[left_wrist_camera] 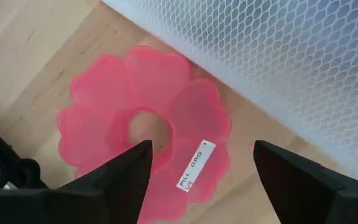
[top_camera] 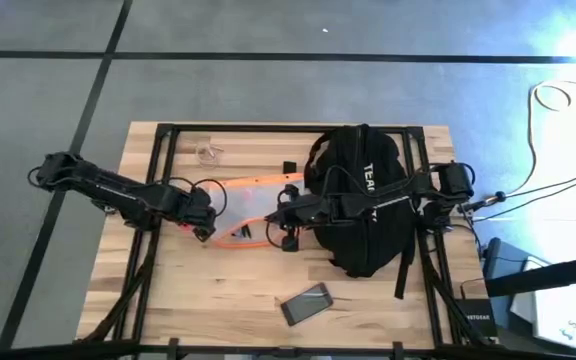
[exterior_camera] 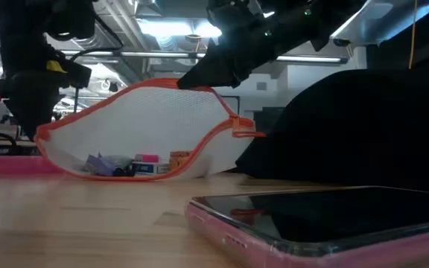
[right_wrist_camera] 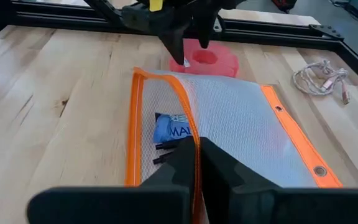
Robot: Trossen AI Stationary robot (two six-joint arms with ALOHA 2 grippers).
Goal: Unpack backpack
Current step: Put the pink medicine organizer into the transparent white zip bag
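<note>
while it reaches across the middle of the table, the right gripper (right_wrist_camera: pixel 194 163) has its fingers pressed together on the orange-trimmed edge of a white mesh pouch (right_wrist_camera: pixel 229 121), pinching the zipper border and holding that side raised off the wood, as the low view shows. inside the mesh pouch (exterior_camera: pixel 140 130) lie small items: a blue packet (right_wrist_camera: pixel 169 129) with partial lettering, a few short dark pieces beside it, and some small coloured boxes gathered at the pouch's low edge.

the left gripper (left_wrist_camera: pixel 201 180) hovers just beside the far end of the pouch with its fingers spread apart, over a pink flower-shaped pill organizer (left_wrist_camera: pixel 145 127) that lies flat on the table, touching or nearly touching the mesh.

behind the right arm, the backpack (top_camera: pixel 363 200) sits on the right half of the table, its long axis running from the far edge toward the near edge, white lettering facing up and a strap trailing toward the near side.

a phone (top_camera: pixel 306 303) in a pink case lies near the front edge, and a coiled cable (right_wrist_camera: pixel 321 78) rests apart on the wooden table (top_camera: pixel 198 290).
</note>
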